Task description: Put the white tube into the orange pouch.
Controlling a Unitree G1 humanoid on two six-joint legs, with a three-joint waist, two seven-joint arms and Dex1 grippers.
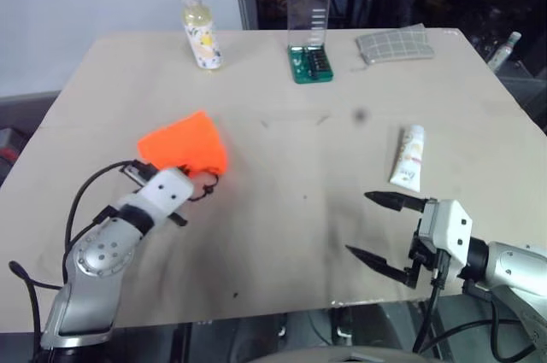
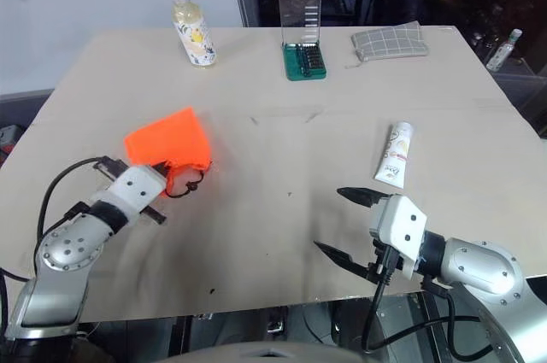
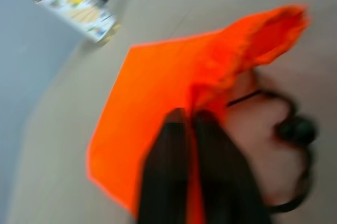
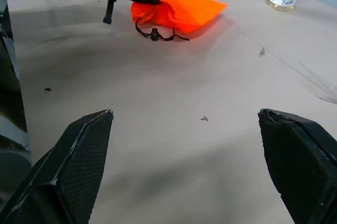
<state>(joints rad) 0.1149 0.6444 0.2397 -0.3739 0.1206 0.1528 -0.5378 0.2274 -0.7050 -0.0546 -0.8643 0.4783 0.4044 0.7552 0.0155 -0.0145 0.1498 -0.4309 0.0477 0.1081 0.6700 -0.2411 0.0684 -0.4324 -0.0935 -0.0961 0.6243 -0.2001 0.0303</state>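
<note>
The orange pouch (image 1: pixel 186 143) lies on the left half of the table, its mouth and dark cord (image 4: pixel 154 34) facing the near edge. My left gripper (image 3: pixel 190 116) is shut on the fabric at the pouch's mouth, the two black fingers pressed together with orange cloth between them. The white tube (image 1: pixel 409 156) lies flat on the right half of the table, cap toward the far side. My right gripper (image 1: pixel 359 224) hovers open near the front edge, a little short of the tube and to its left, with nothing between its fingers.
Along the far edge of the table (image 1: pixel 282 235) stand a yellowish bottle (image 1: pixel 201 32), a green bit case with a clear raised lid (image 1: pixel 308 38) and a grey checked pouch (image 1: pixel 394 43). Bare tabletop separates the pouch and the tube.
</note>
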